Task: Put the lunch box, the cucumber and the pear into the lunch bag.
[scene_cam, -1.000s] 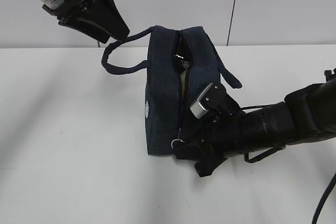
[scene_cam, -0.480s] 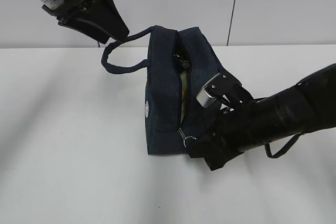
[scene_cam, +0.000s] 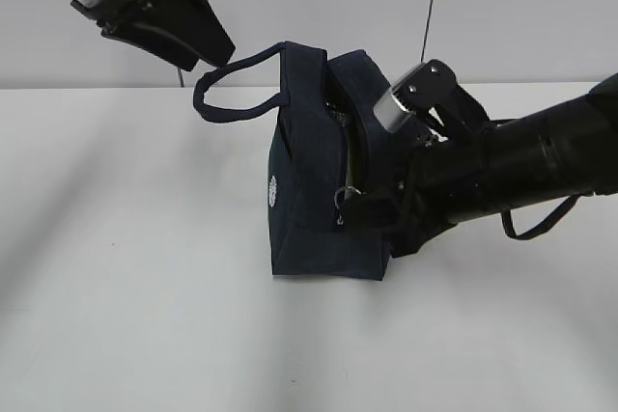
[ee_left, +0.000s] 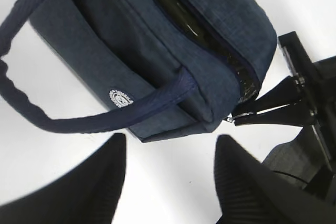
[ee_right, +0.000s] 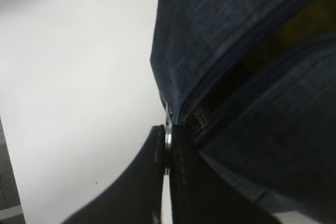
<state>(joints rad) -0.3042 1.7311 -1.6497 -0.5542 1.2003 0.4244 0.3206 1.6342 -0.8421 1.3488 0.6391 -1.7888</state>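
The dark navy lunch bag (scene_cam: 309,200) stands on the white table, its white logo facing left. My right gripper (scene_cam: 353,204) is shut on the metal ring pull (scene_cam: 340,200) halfway up the bag's near end. In the right wrist view my right gripper (ee_right: 168,148) pinches the ring (ee_right: 168,137) below the open zipper gap. My left gripper (scene_cam: 217,50) hovers open above the raised handle (scene_cam: 232,108). In the left wrist view its fingers (ee_left: 172,140) are wide apart with only table between them. Something dark and glossy (ee_left: 184,14) shows in the opening. Lunch box, cucumber and pear are not clearly visible.
The white table (scene_cam: 116,267) spreads to the left and front of the bag. A pale wall with a dark vertical seam (scene_cam: 432,7) stands behind. A black cable loop (scene_cam: 541,224) hangs under my right arm.
My right gripper has risen from the bag's bottom corner to mid-height with the ring pull in it. The gap below it is now shut. The left gripper has barely moved.
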